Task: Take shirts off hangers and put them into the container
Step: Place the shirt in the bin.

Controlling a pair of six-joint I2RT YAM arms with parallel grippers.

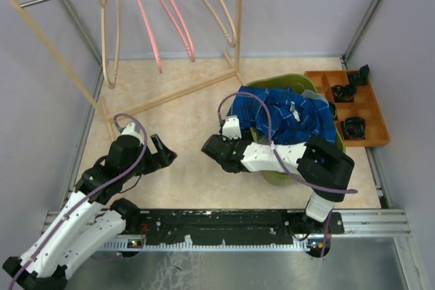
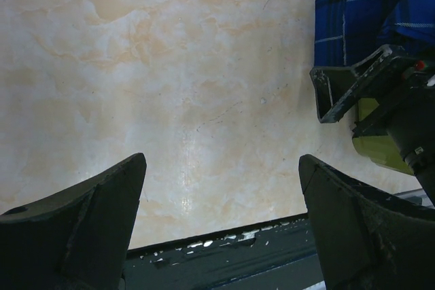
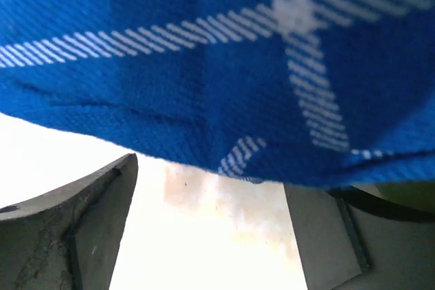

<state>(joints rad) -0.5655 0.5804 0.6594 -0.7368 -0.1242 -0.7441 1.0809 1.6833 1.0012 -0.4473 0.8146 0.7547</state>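
Blue shirt (image 1: 289, 113) overhangs the left rim of the container (image 1: 268, 81), just above the right claw (image 1: 207, 146), jaws apart, empty; left claw (image 1: 162, 154) open, farther off

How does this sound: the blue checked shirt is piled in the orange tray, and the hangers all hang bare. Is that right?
Not quite. The top view shows the blue checked shirt piled in the olive-green basin, not the orange tray. The hangers do all hang bare.
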